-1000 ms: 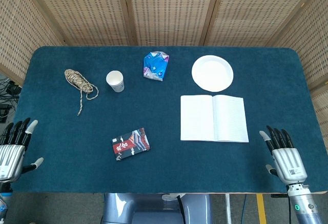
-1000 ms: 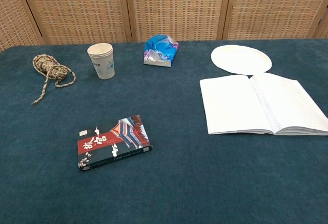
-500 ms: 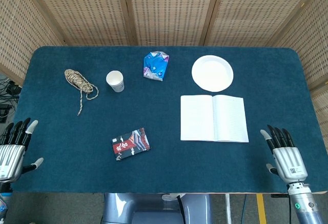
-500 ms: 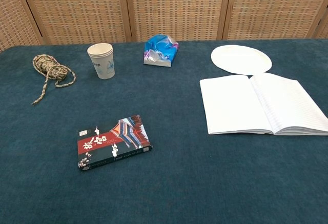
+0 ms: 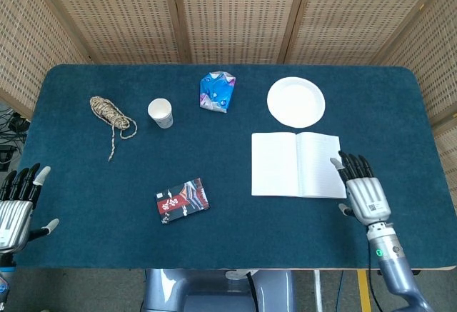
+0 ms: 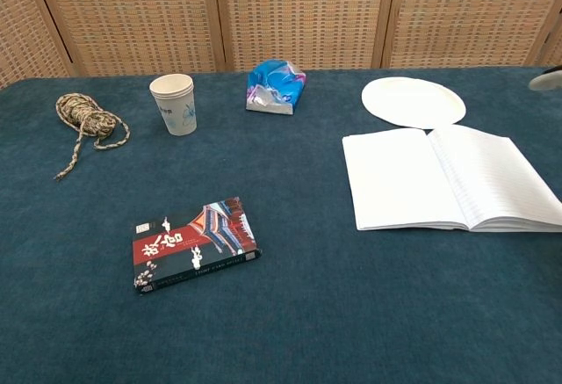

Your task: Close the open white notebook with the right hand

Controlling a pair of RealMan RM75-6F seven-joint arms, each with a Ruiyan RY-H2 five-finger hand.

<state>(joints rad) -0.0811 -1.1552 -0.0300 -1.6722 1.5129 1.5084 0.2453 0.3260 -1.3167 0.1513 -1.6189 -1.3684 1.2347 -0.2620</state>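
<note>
On the blue worktop you have one of each thing: one open white notebook, one white plate, one stack of paper cups, one bundle of rope, one blue crinkly packet and one small dark box with red and white marks.

You will find the notebook lying flat on the right side of the worktop, both pages facing up, just in front of the plate. It is not closed yet.

Your right robot hand is open and holds nothing, with its fingers straight and a little apart. Its fingertips lie over the right edge of the notebook's right page; they do not touch the paper. A second ago this hand was farther right, off the notebook near the worktop's front edge, so it has come in toward the book.

Your left robot hand is open too, fingers spread, holding nothing, at the front left corner. It has hardly moved. The other things have stayed where they were.
</note>
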